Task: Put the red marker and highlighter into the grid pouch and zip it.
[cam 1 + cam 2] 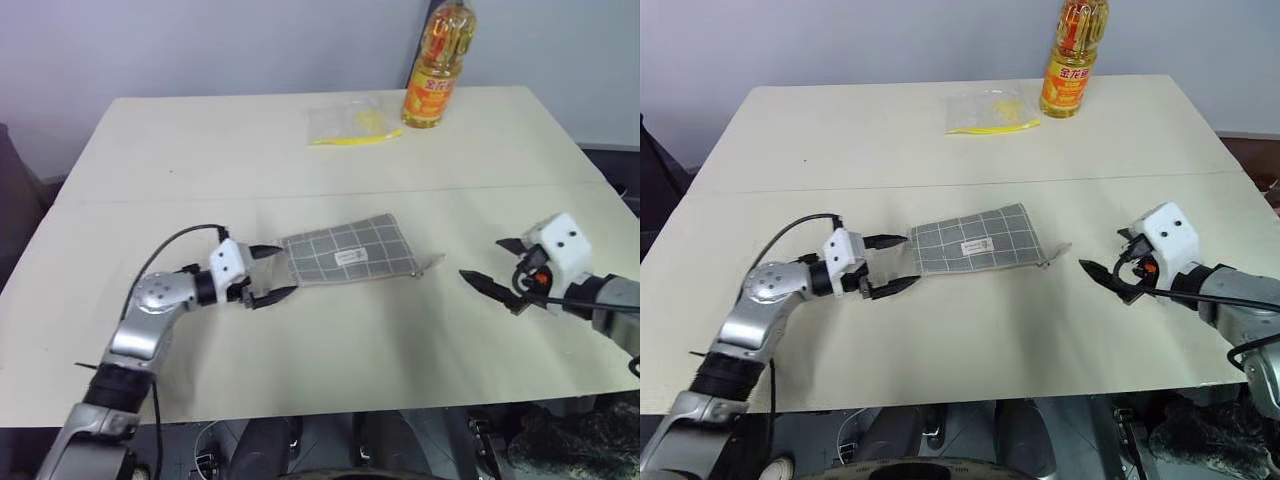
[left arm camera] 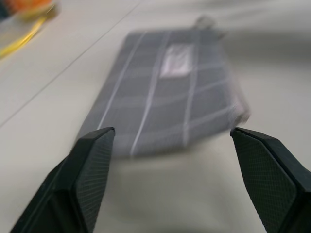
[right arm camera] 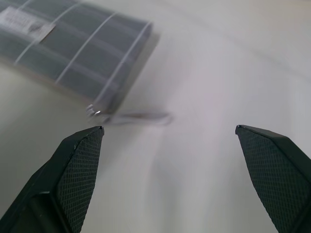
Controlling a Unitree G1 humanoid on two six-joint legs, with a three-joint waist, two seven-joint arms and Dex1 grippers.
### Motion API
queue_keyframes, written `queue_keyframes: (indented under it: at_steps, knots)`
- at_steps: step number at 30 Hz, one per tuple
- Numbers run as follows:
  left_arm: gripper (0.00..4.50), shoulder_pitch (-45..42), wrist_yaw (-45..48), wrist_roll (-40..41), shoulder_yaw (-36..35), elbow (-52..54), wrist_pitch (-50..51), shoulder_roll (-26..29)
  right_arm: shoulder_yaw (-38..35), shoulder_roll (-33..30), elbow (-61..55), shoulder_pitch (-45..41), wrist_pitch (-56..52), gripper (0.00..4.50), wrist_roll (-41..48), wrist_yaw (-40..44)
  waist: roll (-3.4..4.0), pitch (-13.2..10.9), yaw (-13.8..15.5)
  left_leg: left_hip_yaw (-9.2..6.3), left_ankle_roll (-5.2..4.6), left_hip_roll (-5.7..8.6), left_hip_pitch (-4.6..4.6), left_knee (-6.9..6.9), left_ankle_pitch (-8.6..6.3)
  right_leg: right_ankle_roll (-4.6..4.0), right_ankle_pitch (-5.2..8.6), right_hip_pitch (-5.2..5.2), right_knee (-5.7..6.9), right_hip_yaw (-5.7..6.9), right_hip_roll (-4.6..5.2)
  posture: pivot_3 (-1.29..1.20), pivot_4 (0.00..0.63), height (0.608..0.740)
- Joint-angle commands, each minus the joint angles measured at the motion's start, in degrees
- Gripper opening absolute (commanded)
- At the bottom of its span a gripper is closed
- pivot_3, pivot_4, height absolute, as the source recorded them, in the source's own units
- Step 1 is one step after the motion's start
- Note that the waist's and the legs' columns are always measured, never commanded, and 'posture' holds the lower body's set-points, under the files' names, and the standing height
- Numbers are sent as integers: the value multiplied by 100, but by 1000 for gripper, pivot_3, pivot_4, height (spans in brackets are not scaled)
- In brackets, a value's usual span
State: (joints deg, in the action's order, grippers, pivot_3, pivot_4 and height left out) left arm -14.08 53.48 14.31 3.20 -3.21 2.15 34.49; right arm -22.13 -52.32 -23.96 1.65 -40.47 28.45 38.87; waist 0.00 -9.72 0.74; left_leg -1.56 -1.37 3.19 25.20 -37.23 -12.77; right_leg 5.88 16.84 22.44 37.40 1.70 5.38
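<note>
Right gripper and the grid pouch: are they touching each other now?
Apart. In the left eye view, bare table lies between the open right gripper and the grid pouch, beyond its zipper pull tab.

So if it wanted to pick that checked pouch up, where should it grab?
Probably the short end of the grid pouch nearest the open left gripper, coming in level from that side: it lies flat, so only a thin edge fits between the fingers.

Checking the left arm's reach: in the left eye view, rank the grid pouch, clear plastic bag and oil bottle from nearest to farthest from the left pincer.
1. grid pouch, just beside the left pincer
2. clear plastic bag, far side, middle
3. oil bottle, far edge, beyond the bag
</note>
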Motion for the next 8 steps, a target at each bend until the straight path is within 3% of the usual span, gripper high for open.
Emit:
queue_keyframes:
  at_steps: [1,8]
  knots:
    - [4057,254,-458,-144,-519,187,310,312,-219,130,253,16,495,4500,-22,256,1,0,1,0,0,0,0,0,0,0,0,0,0,0,1,0,150,740]
    - [4057,943,-631,75,-1136,490,560,514,-108,259,799,-96,680,4500,58,587,2,-1,0,1,0,0,2,10,-1,-3,1,-2,-19,-1,6,0,150,740]
